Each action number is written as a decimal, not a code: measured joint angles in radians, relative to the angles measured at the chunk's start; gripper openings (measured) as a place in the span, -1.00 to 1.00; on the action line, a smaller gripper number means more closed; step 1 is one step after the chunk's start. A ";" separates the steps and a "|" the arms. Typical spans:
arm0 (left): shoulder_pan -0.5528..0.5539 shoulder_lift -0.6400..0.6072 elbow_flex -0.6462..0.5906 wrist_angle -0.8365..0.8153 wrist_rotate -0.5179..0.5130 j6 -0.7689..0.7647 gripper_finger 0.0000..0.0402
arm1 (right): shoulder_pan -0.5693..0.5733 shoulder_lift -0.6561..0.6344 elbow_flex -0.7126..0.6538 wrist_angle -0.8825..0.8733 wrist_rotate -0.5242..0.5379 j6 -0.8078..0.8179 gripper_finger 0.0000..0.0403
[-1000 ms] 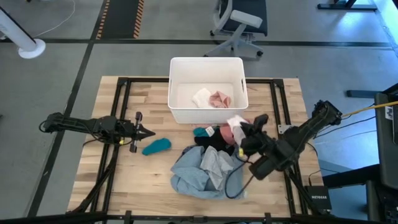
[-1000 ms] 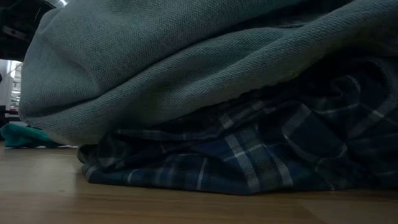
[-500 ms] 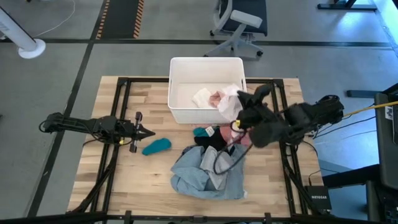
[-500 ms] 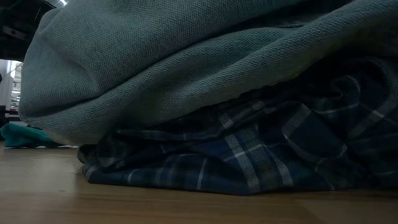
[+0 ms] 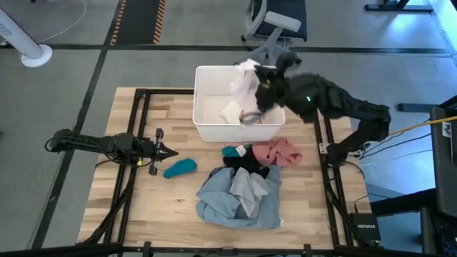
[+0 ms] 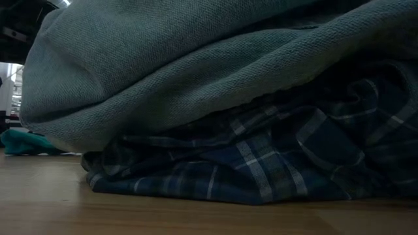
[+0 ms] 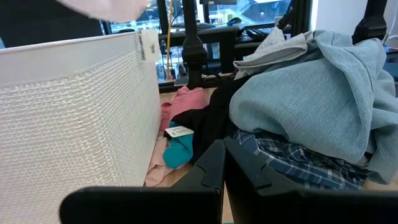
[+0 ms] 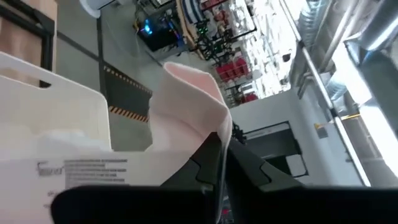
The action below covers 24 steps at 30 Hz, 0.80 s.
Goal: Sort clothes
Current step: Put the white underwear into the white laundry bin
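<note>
My right gripper (image 5: 261,80) is above the white bin (image 5: 202,128), near its far right side, shut on a pale white-pink piece (image 5: 243,78). Inside the bin lie a white piece (image 5: 230,111) and a pink piece. The pile lies on the table near the bin: a grey-blue shirt (image 5: 239,200) on a plaid shirt (image 6: 261,163), a black piece (image 5: 246,161), a pink piece (image 5: 280,151) and a small teal piece (image 5: 231,151). Another teal piece (image 5: 178,168) lies beside my left gripper (image 5: 170,151), which is shut and empty at the table's left. My right gripper pinches the pale piece between its two fingers at a folded edge (image 8: 214,134). The cloth bulges out past the fingertips. The piece is lifted clear and hangs over the bin's far part; one layer or several, I cannot tell.
The bin's woven wall (image 7: 74,112) stands close to my left gripper's line of sight. A black frame (image 5: 139,128) runs around the wooden table. An office chair (image 5: 275,28) stands beyond the far edge.
My right gripper has risen from the pile and swung toward the table's far edge, from beside the bin's near right corner to above the bin. The pale piece has come off the pile with it and now hangs over the bin.
</note>
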 joint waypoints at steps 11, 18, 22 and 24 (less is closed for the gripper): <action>0.000 0.003 0.000 0.000 0.000 0.000 -0.99 | -0.222 0.103 -0.004 -0.026 -0.195 0.066 -0.87; 0.000 0.004 0.000 0.000 -0.001 0.000 -0.99 | -0.260 0.207 -0.005 -0.041 -0.312 0.190 -0.87; 0.000 0.005 0.000 0.000 0.000 0.000 -0.99 | -0.258 0.247 -0.005 -0.041 -0.335 0.192 -0.84; 0.000 0.005 0.000 0.000 0.000 0.000 -0.99 | -0.258 0.262 -0.005 -0.055 -0.335 0.216 -0.77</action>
